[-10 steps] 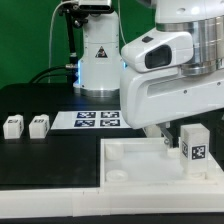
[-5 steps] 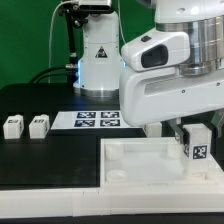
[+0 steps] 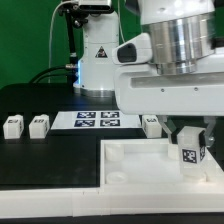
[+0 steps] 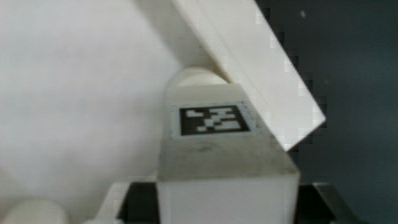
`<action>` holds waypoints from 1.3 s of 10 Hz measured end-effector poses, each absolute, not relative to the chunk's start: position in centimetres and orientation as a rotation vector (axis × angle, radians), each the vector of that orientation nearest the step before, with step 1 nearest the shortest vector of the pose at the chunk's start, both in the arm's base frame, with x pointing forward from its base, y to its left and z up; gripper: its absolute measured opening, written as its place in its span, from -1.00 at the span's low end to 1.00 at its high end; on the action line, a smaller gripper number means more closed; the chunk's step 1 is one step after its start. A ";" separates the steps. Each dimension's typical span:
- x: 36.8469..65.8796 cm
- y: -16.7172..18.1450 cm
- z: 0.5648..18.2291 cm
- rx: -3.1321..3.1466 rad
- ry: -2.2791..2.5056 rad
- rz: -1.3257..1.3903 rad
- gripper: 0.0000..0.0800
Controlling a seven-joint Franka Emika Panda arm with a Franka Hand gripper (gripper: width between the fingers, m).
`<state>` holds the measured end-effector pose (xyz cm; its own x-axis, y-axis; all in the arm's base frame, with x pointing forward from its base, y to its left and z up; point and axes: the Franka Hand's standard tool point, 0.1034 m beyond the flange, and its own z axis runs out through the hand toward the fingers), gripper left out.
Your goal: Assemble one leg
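My gripper (image 3: 190,134) is shut on a leg (image 3: 190,155), a small white blocky peg with a black-and-white tag on its face. It holds the leg upright over the far right part of the large white square tray-like part (image 3: 130,160). In the wrist view the leg (image 4: 217,135) fills the middle between the two dark fingers (image 4: 144,202), with the tray's raised rim (image 4: 240,60) beyond it. Two more legs (image 3: 13,126) (image 3: 39,125) stand at the exterior view's left, and another leg (image 3: 152,125) stands behind the tray.
The marker board (image 3: 97,120) lies flat behind the tray. A white robot base (image 3: 98,50) with cables stands at the back. The table is black.
The arm has risen and shifted slightly to the exterior view's left. The held leg has turned in place, and a leg behind the tray now shows.
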<state>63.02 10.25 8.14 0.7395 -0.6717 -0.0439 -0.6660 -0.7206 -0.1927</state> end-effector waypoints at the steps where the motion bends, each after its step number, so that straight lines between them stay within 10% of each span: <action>1: 62.6 10.2 8.1 -2.580 1.360 -0.023 -0.25; 7: 62.2 11.6 8.2 -2.195 1.895 0.121 -0.25; 9: 62.2 11.6 8.1 -2.284 1.782 0.102 0.38; 13: 61.8 12.0 7.9 -2.747 1.044 0.021 0.61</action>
